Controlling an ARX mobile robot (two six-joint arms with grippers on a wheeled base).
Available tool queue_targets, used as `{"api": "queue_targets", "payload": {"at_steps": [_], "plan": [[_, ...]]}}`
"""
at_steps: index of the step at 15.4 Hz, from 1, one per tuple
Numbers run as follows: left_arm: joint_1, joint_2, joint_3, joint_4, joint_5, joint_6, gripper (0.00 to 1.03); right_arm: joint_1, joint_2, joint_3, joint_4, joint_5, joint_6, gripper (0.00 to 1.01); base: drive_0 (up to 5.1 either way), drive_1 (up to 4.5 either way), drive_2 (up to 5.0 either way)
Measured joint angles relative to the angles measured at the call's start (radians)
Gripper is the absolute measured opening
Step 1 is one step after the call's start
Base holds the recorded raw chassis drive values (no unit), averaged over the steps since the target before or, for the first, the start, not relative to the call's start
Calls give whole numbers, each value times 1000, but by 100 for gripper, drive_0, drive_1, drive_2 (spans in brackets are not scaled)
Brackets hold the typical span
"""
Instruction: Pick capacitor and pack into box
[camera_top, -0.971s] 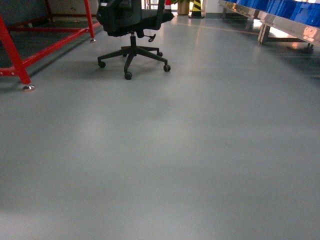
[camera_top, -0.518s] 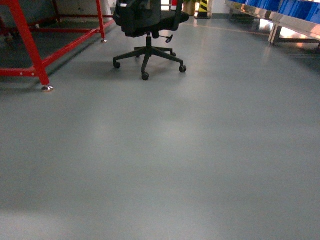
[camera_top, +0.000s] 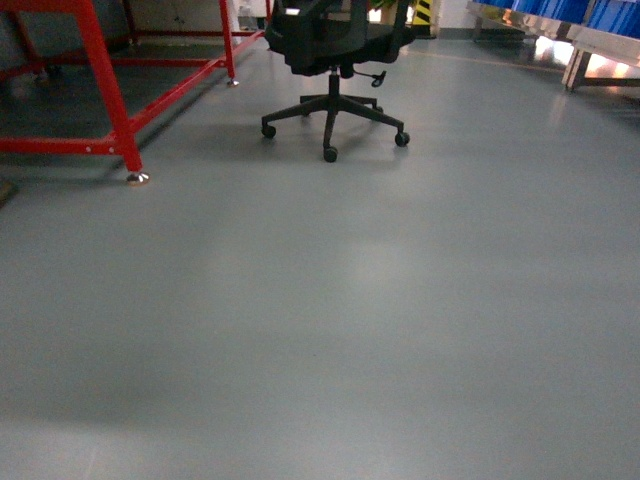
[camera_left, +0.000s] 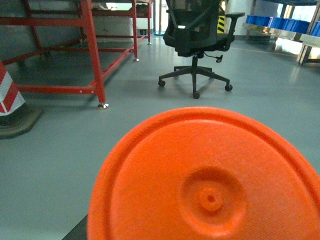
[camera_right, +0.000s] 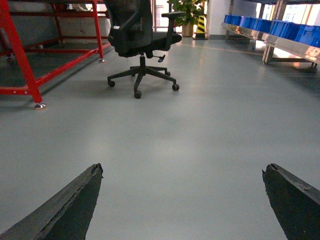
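Grey smooth floor (camera_top: 330, 320) fills most of the head view, with neither arm nor gripper showing in it. A black office chair (camera_top: 335, 60) on a five-castor base stands on the floor towards the back, and a red metal frame (camera_top: 110, 95) stands to its left, one foot resting on the floor. At the far right edge a row of blue bins (camera_right: 270, 25) sits on a metal rack. In the right wrist view the right gripper (camera_right: 185, 200) hangs above bare floor with its two dark fingers (camera_right: 70, 205) spread wide at the lower corners and nothing between them. The left wrist view is largely blocked by the capacitor, an orange round disc (camera_left: 210, 180) with a raised rim and a small centre boss, right against the lens; the left gripper's fingers are closed on it. A red-and-white striped cone (camera_left: 12, 107) on a dark base stands at that view's left edge. The box does not show in any view.
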Motion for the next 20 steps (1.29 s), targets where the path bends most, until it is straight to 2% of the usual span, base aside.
{"api": "queue_targets", "payload": {"at_steps": [20], "plan": [[0, 0, 0, 2, -1, 0, 43, 0, 0, 0, 4, 0, 0, 98, -503, 235, 235]]}}
